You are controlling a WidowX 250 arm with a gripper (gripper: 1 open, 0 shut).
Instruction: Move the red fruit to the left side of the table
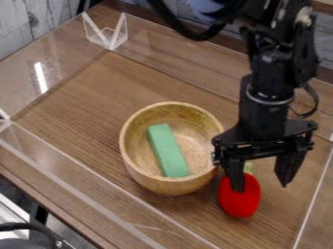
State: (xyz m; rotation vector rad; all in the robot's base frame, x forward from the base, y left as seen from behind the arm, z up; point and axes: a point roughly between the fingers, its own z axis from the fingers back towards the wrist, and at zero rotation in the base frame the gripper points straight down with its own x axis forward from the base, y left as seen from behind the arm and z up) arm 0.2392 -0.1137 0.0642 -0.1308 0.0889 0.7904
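A black gripper (263, 172) with jaws wide apart hangs just above the red fruit (240, 195), which sits on the table (92, 97) beside a wooden bowl (172, 148) holding a green block (166, 150).

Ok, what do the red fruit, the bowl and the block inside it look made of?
Red fruit: matte, likely felt or plush, from its fuzzy surface. Bowl: light wood, matte, faint grain visible. Green block: flat uniform colour, painted wood or plastic; can't tell which.
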